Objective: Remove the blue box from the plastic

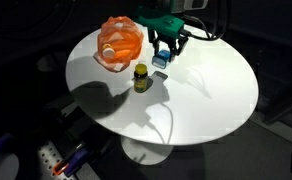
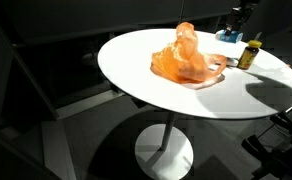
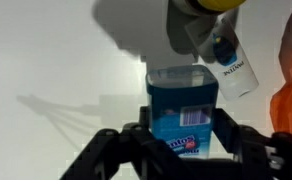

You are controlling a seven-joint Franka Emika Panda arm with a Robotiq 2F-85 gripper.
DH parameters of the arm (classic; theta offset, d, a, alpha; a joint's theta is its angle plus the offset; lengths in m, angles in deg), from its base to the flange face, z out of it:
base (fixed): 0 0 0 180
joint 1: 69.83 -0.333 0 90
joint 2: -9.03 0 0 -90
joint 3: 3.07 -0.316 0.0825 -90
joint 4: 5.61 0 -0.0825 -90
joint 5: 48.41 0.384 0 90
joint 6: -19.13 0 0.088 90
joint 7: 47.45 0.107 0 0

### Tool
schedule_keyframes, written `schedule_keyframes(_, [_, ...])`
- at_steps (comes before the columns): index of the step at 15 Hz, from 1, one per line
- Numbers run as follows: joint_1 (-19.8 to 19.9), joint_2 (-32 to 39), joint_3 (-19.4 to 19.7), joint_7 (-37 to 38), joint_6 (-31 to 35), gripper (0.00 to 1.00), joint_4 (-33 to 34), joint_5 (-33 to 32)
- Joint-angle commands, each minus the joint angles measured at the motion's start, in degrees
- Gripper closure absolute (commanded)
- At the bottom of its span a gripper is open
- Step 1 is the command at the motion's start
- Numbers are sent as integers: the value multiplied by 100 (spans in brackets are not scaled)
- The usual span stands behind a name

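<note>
The blue box [image 3: 183, 108] sits between my gripper's [image 3: 183, 135] fingers in the wrist view, and the fingers are closed against its sides. In an exterior view the gripper [image 1: 166, 55] holds the box [image 1: 161, 60] above the table surface, just right of the orange plastic bag [image 1: 119, 44]. In the exterior view from the table's far side the bag [image 2: 186, 58] lies near the table's middle and the box [image 2: 227, 37] shows behind it under the gripper [image 2: 234, 28]. The box is outside the bag.
A small bottle with a yellow cap [image 1: 141, 77] stands on the round white table [image 1: 206, 95] in front of the box; it also shows in the wrist view [image 3: 226, 55] and in an exterior view [image 2: 249, 53]. The table edge drops to a dark floor.
</note>
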State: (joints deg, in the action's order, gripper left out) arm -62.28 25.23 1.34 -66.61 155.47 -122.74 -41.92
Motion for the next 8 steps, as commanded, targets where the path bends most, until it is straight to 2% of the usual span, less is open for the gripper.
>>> schedule_keyframes(1, [126,-1,-25,34,221,60,-317,-27])
schedule_keyframes(5, [174,84,-67,-5,235,60,-501,19])
schedule_keyframes(6, [186,87,-91,-46,202,21,-522,59])
schedule_keyframes(7, [206,74,-134,-114,154,8,-529,140])
schedule_keyframes(8, [211,69,-159,-139,138,1,-533,179])
